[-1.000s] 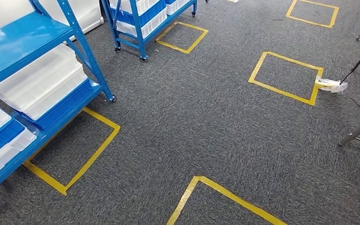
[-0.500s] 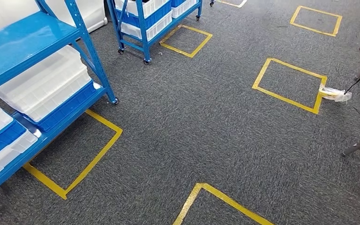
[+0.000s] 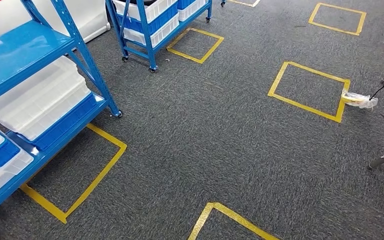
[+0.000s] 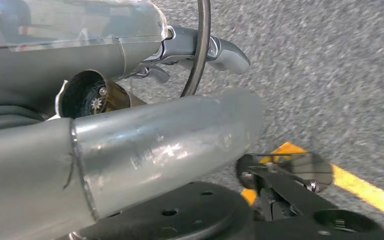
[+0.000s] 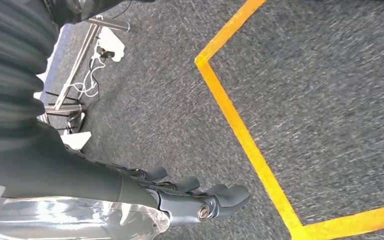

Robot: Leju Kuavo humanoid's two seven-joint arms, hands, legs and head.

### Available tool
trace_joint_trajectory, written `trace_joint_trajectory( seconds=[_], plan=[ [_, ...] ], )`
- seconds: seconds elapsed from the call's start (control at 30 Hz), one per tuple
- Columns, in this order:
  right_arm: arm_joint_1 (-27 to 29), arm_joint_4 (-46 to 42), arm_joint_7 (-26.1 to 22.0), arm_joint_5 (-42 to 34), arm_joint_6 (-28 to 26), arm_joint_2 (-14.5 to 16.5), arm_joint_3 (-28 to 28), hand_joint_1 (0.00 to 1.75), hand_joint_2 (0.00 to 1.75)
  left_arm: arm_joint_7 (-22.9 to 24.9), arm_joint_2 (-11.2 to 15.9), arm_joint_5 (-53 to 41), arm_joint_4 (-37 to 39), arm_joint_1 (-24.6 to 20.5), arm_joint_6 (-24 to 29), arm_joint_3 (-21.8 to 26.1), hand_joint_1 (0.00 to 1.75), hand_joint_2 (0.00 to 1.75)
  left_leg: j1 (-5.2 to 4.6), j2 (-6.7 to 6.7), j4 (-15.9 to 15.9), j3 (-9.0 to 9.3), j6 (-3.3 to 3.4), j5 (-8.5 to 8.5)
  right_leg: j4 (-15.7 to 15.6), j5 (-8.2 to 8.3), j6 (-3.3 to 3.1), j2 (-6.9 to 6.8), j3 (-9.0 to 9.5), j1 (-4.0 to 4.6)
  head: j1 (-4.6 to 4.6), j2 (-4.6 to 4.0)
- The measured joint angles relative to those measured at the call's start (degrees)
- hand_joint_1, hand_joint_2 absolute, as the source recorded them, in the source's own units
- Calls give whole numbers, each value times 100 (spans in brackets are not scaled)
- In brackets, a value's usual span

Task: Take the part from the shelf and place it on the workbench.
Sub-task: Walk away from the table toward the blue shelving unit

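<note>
On the left of the head view the blue shelf [image 3: 40,90] slides further out as the camera swings right, both hanging hands, left hand [image 4: 200,47] and right hand [image 5: 200,200], fingers loosely apart and holding nothing, the part unidentifiable among the shelf's bins.

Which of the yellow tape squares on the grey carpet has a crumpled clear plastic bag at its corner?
The yellow tape square on the right; the crumpled clear plastic bag lies at its right corner.
</note>
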Motion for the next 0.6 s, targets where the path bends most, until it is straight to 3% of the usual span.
trace_joint_trajectory(
  seconds=[0.07, 0.13, 0.23, 0.27, 0.37, 0.4, 0.43, 0.5, 0.57, 0.6],
  plan=[
    [-12, 2, -7, 3, 2, 4, -2, 0, 0, 0, 2, -1, 0, -7, -1, 0, 0, 0, -54, 14, -464, 125, 82, 129, -17, -60, 50, 0, 53, -10, -2, 0],
    [-29, 3, -32, 8, 7, 7, -3, 0, 0, 2, 3, -4, 0, -8, -3, 1, 0, 0, -99, 13, -580, 155, 169, 78, 15, -72, 126, -3, 94, -20, -4, 0],
    [-29, 1, -74, 23, 8, 8, -5, 0, 0, 8, 5, -7, 0, 10, -7, 2, 0, 0, -73, 11, -704, 367, 273, 174, 279, -189, 196, -1, 73, -32, -3, 0],
    [-32, 1, -84, 25, 8, 8, -5, 0, 44, 8, 5, -7, 0, 3, -8, 2, 0, 0, -66, 13, -729, 422, 297, 169, 521, -305, 209, 5, -59, -35, -3, 0],
    [-38, 1, -103, 33, 7, 8, -8, 0, 175, -8, 3, -12, 0, -18, -4, 2, 0, 0, -70, 3, -723, 480, 324, 100, 1413, -655, 255, 12, -682, -37, -3, 0],
    [-36, 1, -101, 37, 7, 7, -12, 0, 175, -30, 3, -20, 0, -18, 2, 2, 0, 0, -70, -5, -718, 517, 318, 67, 1489, -618, 270, 12, -802, -40, -3, 0],
    [-31, 1, -97, 40, 6, 4, -19, 0, 175, -57, 3, -28, 0, -15, 7, 2, 0, 0, -68, -15, -713, 571, 304, 28, 1350, -450, 278, 11, -816, -44, -2, 0],
    [-15, 3, -81, 44, 4, -9, -37, 0, 175, -104, 0, -39, 1, 1, 7, 3, 0, 0, -62, -28, -708, 689, 261, -72, 690, 56, 254, 13, -639, -49, -1, 0],
    [-6, 9, -64, 50, 3, -17, -47, 0, 175, -128, -5, -40, 3, -5, -1, 3, 0, 0, -64, -27, -678, 727, 200, -156, 235, 260, 198, 13, -549, -17, 1, 1],
    [-9, 12, -60, 52, 2, -18, -49, 0, 175, -134, -7, -40, 5, -10, -3, 2, 0, 0, -66, -24, -665, 731, 165, -181, 182, 252, 163, 15, -557, -1, 4, 1]
  ],
)
